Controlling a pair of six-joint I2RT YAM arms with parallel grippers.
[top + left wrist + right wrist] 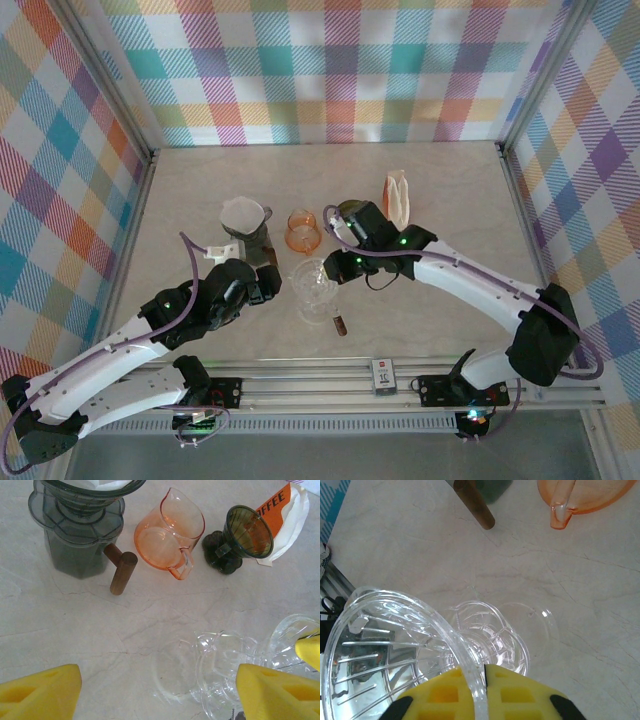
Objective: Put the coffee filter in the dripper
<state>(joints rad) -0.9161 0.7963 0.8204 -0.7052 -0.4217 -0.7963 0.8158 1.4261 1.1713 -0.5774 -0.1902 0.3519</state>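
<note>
grey dripper (75, 540) w/ filter (243, 212), clear dripper (390, 640) upright on clear server

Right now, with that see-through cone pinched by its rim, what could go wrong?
The right gripper holds the clear dripper only by its thin rim, upright on the clear server; it might slip or swing. The orange jug sits close by, so a wide move could knock it.
</note>
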